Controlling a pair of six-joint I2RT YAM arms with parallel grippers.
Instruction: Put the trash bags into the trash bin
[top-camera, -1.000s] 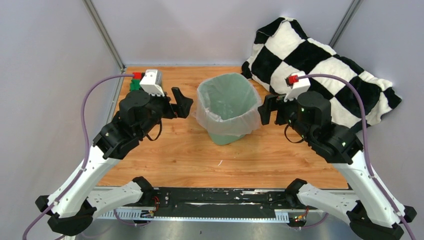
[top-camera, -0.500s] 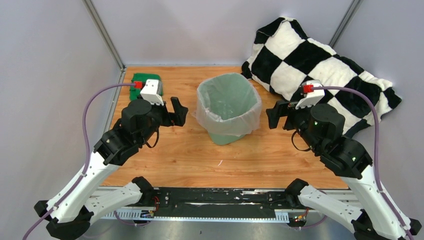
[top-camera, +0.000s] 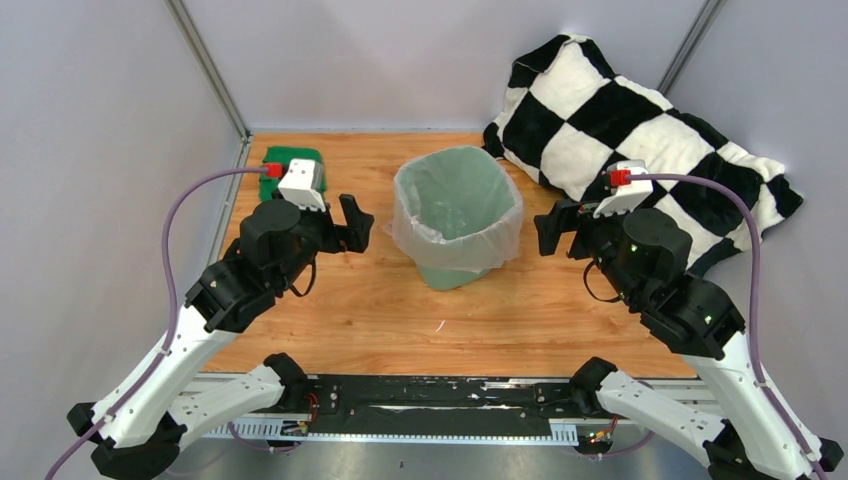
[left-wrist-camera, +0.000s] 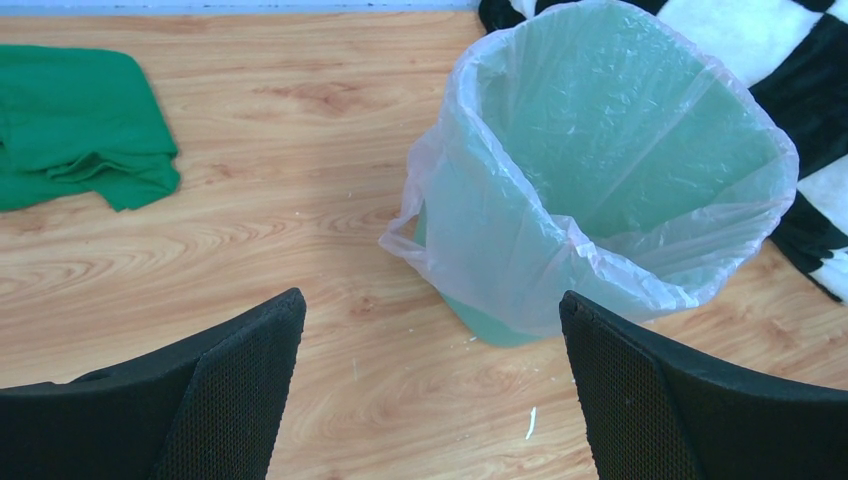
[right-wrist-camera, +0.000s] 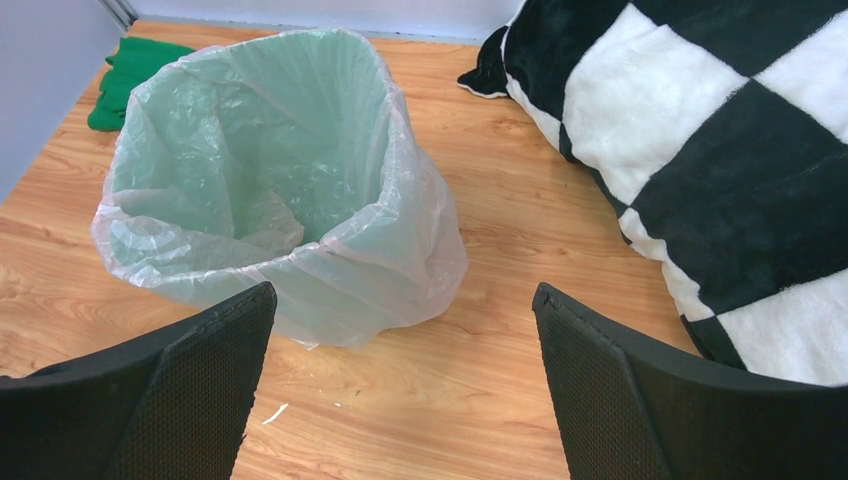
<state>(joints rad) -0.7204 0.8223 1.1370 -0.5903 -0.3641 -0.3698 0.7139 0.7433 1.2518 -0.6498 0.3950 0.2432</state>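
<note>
- left gripper: jaws wide apart, nothing between them, above the table, at 9 o'clock of the trash bin, not touching it.
- right gripper: jaws also wide, empty, at 3 o'clock of the bin, near it but clear.
- trash bag: lines the bin, mouth open, edge folded over the rim, hanging as a loose skirt down the outer walls.
- bin: upright, mid-table.
- checkered cushion: 2 o'clock of bin, close by.
- green cloth: 10 o'clock, well apart.
- white scrap: 6 o'clock, on the wood.
</note>
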